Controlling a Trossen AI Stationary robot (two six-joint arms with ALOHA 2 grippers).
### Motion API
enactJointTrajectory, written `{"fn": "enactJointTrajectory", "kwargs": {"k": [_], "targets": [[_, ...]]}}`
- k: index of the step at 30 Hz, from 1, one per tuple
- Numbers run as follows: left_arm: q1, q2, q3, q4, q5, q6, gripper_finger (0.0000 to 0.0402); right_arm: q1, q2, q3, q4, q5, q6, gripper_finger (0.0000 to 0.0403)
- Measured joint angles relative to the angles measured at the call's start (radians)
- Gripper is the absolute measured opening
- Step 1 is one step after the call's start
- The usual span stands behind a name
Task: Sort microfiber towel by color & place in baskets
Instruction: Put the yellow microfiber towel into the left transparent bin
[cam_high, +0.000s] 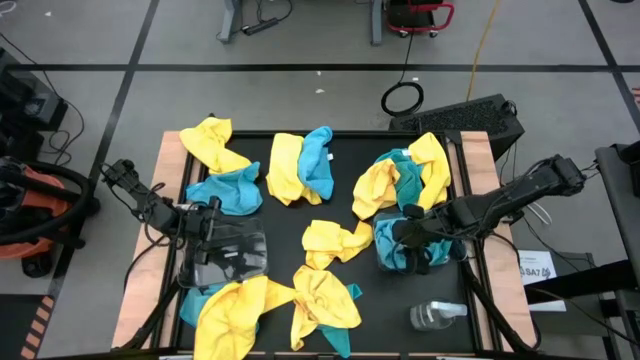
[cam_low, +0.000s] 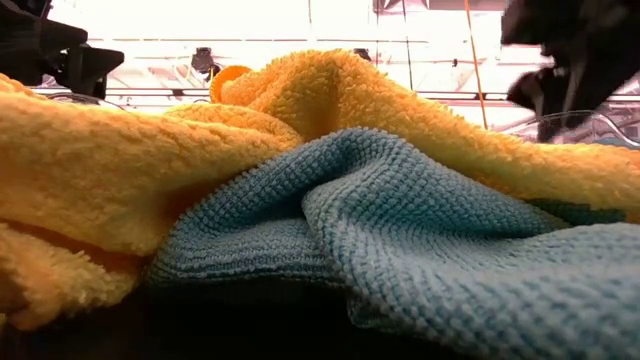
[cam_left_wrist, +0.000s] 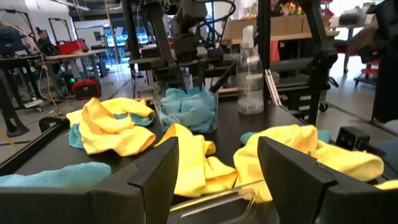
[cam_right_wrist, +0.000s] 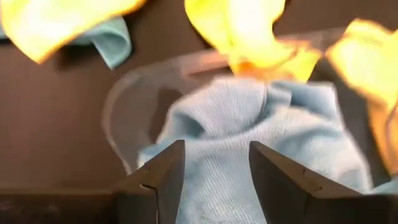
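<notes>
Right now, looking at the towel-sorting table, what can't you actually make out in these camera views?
- Low view: a fuzzy yellow microfiber towel and a turquoise blue microfiber towel fill the picture, hiding the table behind them.
- High view: the clear plastic basket on the right sits mostly under the right gripper and blue cloth; its contents can't be counted.
- Right wrist view: yellow cloths are glare-blurred.

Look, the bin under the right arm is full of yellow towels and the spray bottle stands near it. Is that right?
Not quite. The towels in the bin under the right arm's fingers are blue, not yellow; the right wrist view shows it, and the left wrist view agrees. The yellow towels lie around the bin on the table. The spray bottle does sit near it.
</notes>
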Motion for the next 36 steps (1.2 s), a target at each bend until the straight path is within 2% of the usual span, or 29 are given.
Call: {"fn": "enactJointTrajectory", "kwargs": {"k": [5,8,12,15,21,24,28,36], "targets": [[0.000,0.000,0.000,0.080,-0.010,0.007,0.0225,0.000,-0.001,0.121,-0.061,0.001,-0.037,0.0171],[0.000,0.000,0.000,0.148,-0.091,0.014,0.0225,0.000,-0.001,0.188,-0.085,0.004,-0.062,0.0171],[0.002,0.000,0.000,0.219,-0.192,0.124,0.0225,0.000,-0.002,0.254,-0.095,0.013,-0.099,0.0171],[0.008,0.001,0.004,0.230,-0.204,0.183,0.0225,0.000,-0.002,0.288,-0.093,0.029,-0.118,0.0171],[0.061,0.059,0.033,0.229,-0.206,0.187,0.0225,0.000,-0.002,0.311,-0.089,0.031,-0.140,0.0171],[0.095,0.127,0.076,0.230,-0.195,0.193,0.0225,0.000,-0.002,0.311,-0.089,0.036,-0.147,0.0171],[0.148,0.258,0.163,0.258,-0.108,0.233,0.0225,0.000,-0.002,0.311,-0.089,0.057,-0.148,0.0171],[0.276,0.667,0.393,0.255,0.017,0.291,0.0225,0.000,-0.002,0.311,-0.089,0.057,-0.147,0.0171]]}}
